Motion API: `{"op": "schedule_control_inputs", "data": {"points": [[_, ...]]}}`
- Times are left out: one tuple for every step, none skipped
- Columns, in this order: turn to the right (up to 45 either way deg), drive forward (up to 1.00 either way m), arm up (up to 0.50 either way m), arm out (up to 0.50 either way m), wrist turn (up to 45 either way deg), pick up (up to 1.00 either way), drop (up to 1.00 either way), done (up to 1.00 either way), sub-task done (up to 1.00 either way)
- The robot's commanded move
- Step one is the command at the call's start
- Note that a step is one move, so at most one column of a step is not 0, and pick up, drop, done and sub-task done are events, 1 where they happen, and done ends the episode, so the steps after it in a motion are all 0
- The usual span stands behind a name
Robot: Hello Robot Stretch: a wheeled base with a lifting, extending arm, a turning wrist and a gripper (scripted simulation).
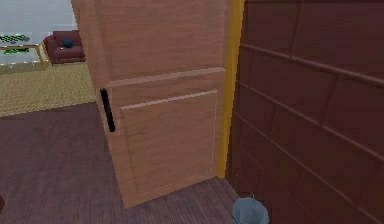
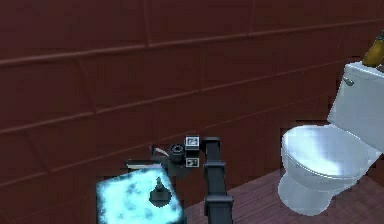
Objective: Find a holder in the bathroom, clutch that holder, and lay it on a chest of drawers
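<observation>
In the forward view, way off at the far left, there's a red sofa on tan carpet. A low table sits to its left with something green on top. The middle is a big wooden door with a black handle. A yellow frame strip runs along the door's right edge, then come dark red wall panels. Near the bottom, at the foot of those panels, sits a small grey-blue pot-ish thing.

In the arm side view, near bottom left, a small dark object stands on a pale blue flat top. It could be the holder, can't say for sure. The gripper is right at the flat top's far edge, so I can't tell if it's holding or even touching anything. The arm rises just right of that. Over on the right there's a white toilet, with something yellowish on its tank.
</observation>
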Motion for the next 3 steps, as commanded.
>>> {"op": "schedule_control_inputs", "data": {"points": [[0.0, 0.00, 0.00, 0.00, 9.0, 0.00, 0.00, 0.00, 0.00], [0.0, 0.00, -0.30, 0.00, 0.0, 0.00, 0.00, 0.00, 0.00], [0.0, 0.00, 0.00, 0.00, 0.0, 1.00, 0.00, 0.00, 0.00]]}}
